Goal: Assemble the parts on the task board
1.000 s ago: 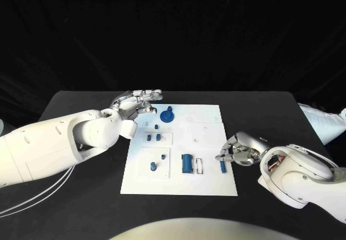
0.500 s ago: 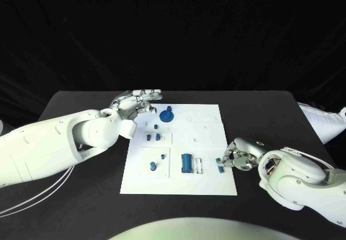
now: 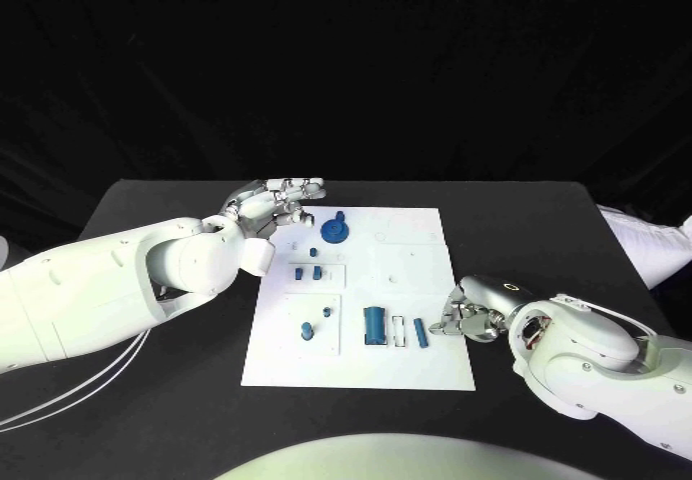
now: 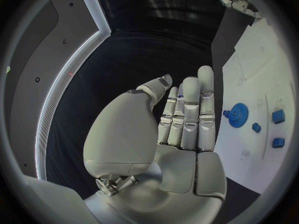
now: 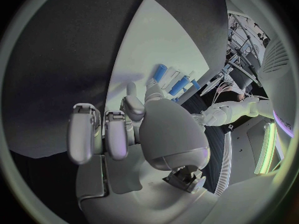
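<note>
While your left hand [image 3: 274, 205] hovers empty with fingers straight at the task board's [image 3: 411, 375] far left corner, your right hand [image 3: 473, 315] sits at its right edge, fingertips just beside a slim blue part [image 3: 421, 332].

The flat white rectangular task board [image 3: 411, 370] lies mid-table; on it a round blue gear part [image 3: 335, 233] stands near the far edge; a slim blue bar part [image 3: 421, 333] lies near its right edge.

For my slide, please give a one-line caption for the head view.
Right hand hovers beside a slim blue part on the white task board; left hand hovers open at its far corner.
</note>
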`<state>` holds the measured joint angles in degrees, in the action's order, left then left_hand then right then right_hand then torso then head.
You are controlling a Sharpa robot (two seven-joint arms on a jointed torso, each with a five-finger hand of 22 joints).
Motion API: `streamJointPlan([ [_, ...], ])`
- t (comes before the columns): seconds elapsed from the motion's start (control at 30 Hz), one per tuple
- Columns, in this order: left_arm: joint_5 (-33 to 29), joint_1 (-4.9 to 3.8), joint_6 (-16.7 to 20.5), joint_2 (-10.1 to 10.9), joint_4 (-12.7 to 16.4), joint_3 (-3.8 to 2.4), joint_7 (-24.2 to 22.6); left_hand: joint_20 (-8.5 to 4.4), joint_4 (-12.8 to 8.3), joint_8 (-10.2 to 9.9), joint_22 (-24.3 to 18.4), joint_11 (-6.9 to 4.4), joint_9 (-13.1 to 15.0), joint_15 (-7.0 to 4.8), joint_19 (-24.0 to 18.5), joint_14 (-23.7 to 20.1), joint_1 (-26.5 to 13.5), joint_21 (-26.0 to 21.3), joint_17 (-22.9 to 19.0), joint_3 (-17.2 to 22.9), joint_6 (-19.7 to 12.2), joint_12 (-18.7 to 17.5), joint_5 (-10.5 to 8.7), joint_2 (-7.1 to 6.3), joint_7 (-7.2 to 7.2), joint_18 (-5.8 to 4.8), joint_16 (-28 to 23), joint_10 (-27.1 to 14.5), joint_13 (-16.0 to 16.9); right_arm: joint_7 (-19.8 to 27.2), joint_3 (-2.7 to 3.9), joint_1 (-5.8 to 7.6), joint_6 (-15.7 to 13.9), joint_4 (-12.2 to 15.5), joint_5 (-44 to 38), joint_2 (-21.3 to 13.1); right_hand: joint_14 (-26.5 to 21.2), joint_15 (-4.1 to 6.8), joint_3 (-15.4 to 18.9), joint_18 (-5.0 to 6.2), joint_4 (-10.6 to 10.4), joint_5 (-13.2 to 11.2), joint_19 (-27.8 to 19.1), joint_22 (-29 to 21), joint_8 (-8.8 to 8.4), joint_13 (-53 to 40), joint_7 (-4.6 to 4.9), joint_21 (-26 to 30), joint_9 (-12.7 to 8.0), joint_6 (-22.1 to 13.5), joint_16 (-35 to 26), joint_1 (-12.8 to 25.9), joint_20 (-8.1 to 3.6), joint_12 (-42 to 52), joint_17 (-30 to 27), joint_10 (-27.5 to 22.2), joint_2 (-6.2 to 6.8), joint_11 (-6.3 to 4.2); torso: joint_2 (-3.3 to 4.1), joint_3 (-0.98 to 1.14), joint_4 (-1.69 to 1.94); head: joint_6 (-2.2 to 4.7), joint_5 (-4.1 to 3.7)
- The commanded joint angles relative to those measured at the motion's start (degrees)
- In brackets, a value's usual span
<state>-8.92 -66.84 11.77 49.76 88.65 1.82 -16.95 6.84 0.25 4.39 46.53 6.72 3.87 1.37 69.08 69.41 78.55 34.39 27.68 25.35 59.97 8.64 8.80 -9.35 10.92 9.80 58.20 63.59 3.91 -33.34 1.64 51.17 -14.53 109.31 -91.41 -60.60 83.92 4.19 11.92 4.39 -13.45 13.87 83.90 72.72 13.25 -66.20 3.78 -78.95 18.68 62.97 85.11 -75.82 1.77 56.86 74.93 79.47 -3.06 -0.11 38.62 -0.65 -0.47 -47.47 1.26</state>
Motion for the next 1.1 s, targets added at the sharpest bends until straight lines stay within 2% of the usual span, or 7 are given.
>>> streamJointPlan([
  [0.03, -0.02, -0.03, -1.20, -0.02, 0.11, -0.02, -0.19, 0.22, -0.06, 0.31, -0.09, -0.03, 0.03, 0.11, -0.13, -0.42, -0.01, -0.18, -0.07, -0.32, -0.35, 0.14, 0.15, 0.66, -0.06, 0.66, 0.16, -0.55, 0.01, -0.48, -0.21, -0.59, 2.72, -0.12, -2.28, 0.56, 4.48, 0.36, 0.43, -0.63, 0.10, -0.47, -0.11, 0.04, -0.39, -0.26, -0.01, 0.07, -0.13, 0.47, 0.03, -0.09, -0.26, 0.08, 6.88, 0.16, 0.83, -0.59, 0.00, 0.00, 0.05, -0.07, -0.03],
  [0.2, -0.02, -0.03, -1.22, 0.04, 0.12, -0.02, -0.14, 0.22, -0.06, 0.31, -0.09, -0.03, 0.03, 0.11, -0.13, -0.42, -0.01, -0.18, -0.07, -0.32, -0.35, 0.14, 0.15, 0.66, -0.06, 0.66, 0.16, -0.55, 0.01, -0.43, -0.21, -0.84, 1.70, -0.03, -2.57, 0.92, 4.49, 0.37, 0.46, -0.63, 0.08, -0.51, -0.10, 0.07, -0.38, -0.41, -0.02, 0.05, -0.11, 0.54, 0.04, -0.08, -0.27, 0.29, 6.91, 0.23, 0.84, -0.60, 0.00, -0.02, 0.00, -0.12, 0.15],
  [0.43, -0.02, -0.02, -1.30, 0.09, 0.10, -0.01, -0.10, 0.22, -0.06, 0.31, -0.09, -0.03, 0.03, 0.11, -0.13, -0.42, -0.01, -0.18, -0.07, -0.32, -0.35, 0.14, 0.15, 0.66, -0.06, 0.66, 0.16, -0.55, 0.01, -0.34, -0.20, -0.96, -1.14, 0.86, -2.61, 1.07, 4.52, 0.44, 1.23, -0.66, -0.88, 0.14, -0.05, 0.18, -0.57, -0.64, -0.09, -0.01, 0.10, 0.90, 0.10, 0.80, -0.36, 0.48, 7.04, 0.43, 0.94, -0.66, 0.00, 0.08, -0.02, -0.16, 0.26],
  [0.57, -0.02, -0.02, -1.36, 0.09, 0.05, 0.00, -0.09, 0.22, -0.06, 0.31, -0.09, -0.03, 0.03, 0.11, -0.13, -0.42, -0.01, -0.18, -0.07, -0.32, -0.35, 0.14, 0.15, 0.66, -0.06, 0.66, 0.16, -0.55, 0.01, -0.34, -0.19, -0.97, -2.22, 1.50, -2.51, 1.23, 4.54, 0.46, 1.67, -0.67, -1.46, 0.28, -0.02, 0.23, -0.71, -0.74, -0.12, -0.04, 0.19, 1.01, 0.14, 1.28, -0.39, 0.54, 7.13, 0.52, 1.05, -0.68, -0.05, 0.03, -0.01, -0.16, 0.19],
  [0.83, -0.02, -0.02, -1.51, 0.01, 0.02, 0.02, 0.00, 0.22, -0.06, 0.31, -0.09, -0.03, 0.03, 0.11, -0.13, -0.42, -0.01, -0.18, -0.07, -0.32, -0.35, 0.14, 0.15, 0.66, -0.06, 0.66, 0.16, -0.55, 0.01, -0.42, -0.19, -0.98, -1.89, 1.73, -2.31, 2.32, 4.56, 0.48, 1.82, -0.70, -1.64, 0.25, 0.03, 0.37, -0.66, -0.87, -0.21, -0.13, 0.29, 1.25, 0.18, 1.35, -0.41, 0.69, 7.20, 0.62, 1.08, -0.73, 0.00, 0.00, -0.04, -0.12, 0.20],
  [1.1, -0.01, -0.01, -1.58, -0.04, 0.03, 0.03, 0.09, 0.22, -0.06, 0.31, -0.09, -0.03, 0.03, 0.11, -0.13, -0.42, -0.01, -0.18, -0.07, -0.32, -0.35, 0.14, 0.15, 0.66, -0.06, 0.66, 0.16, -0.55, 0.01, -0.61, -0.19, -0.98, -0.42, 0.96, -2.49, 3.49, 4.60, 0.66, 1.84, -0.75, -1.83, 0.19, 0.16, 0.67, -0.40, -1.78, -0.51, -0.32, 0.64, 2.03, 0.28, 0.97, -0.52, 1.91, 7.37, 1.17, 0.77, -0.97, -0.03, -0.04, 0.09, -0.22, 0.14],
])
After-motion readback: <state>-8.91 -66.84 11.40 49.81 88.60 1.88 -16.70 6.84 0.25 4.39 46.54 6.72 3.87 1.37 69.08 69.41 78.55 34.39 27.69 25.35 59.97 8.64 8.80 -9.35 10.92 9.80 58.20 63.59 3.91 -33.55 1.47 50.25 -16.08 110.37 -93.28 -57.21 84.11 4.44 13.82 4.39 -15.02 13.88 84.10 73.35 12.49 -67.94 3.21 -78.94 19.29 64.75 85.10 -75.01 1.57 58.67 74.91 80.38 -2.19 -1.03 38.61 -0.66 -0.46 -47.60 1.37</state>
